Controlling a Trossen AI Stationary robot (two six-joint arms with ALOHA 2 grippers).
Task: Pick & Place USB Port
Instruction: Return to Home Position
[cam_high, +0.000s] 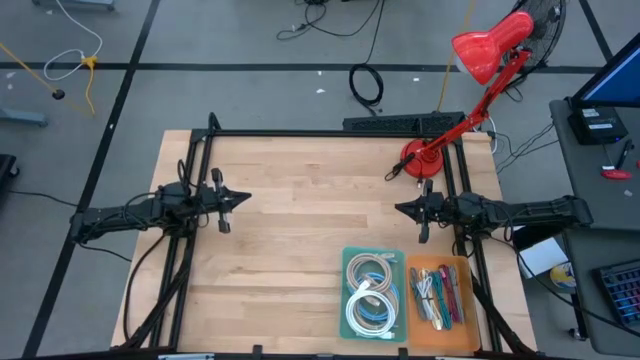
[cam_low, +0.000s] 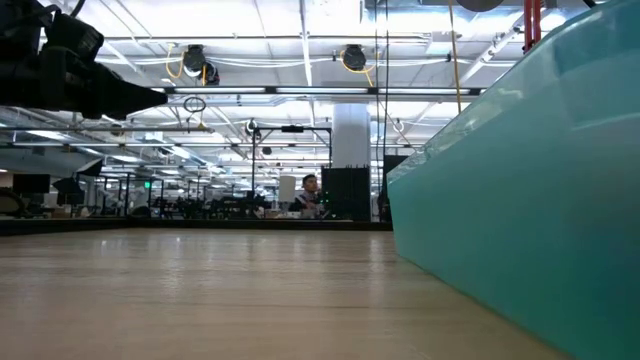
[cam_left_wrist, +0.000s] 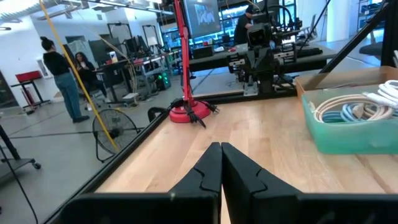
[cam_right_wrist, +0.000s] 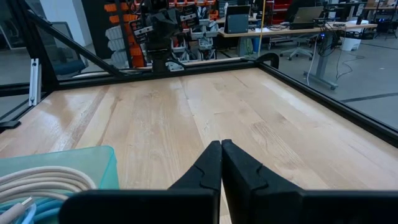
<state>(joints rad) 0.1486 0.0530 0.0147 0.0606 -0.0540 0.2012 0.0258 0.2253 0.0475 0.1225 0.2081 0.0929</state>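
The left gripper (cam_high: 245, 198) hangs over the left side of the wooden table (cam_high: 300, 250). Its two fingers are pressed together and there is nothing between them. The right gripper (cam_high: 399, 208) hangs over the right side, near the foot of the red lamp (cam_high: 418, 157). Its fingers are pressed together too, and they hold nothing. The two grippers point at each other and are well apart.

The blue bin (cam_high: 345, 295) sits on the right arm's side of the table, close to the table's edge and near the right gripper. The orange bin (cam_high: 437, 258) stands just beside it, farther to the right. Coiled cables (cam_high: 370, 295), white, tan and blue, lie inside the blue bin. A bunch of small cables (cam_high: 437, 297) in many colours lies inside the orange bin
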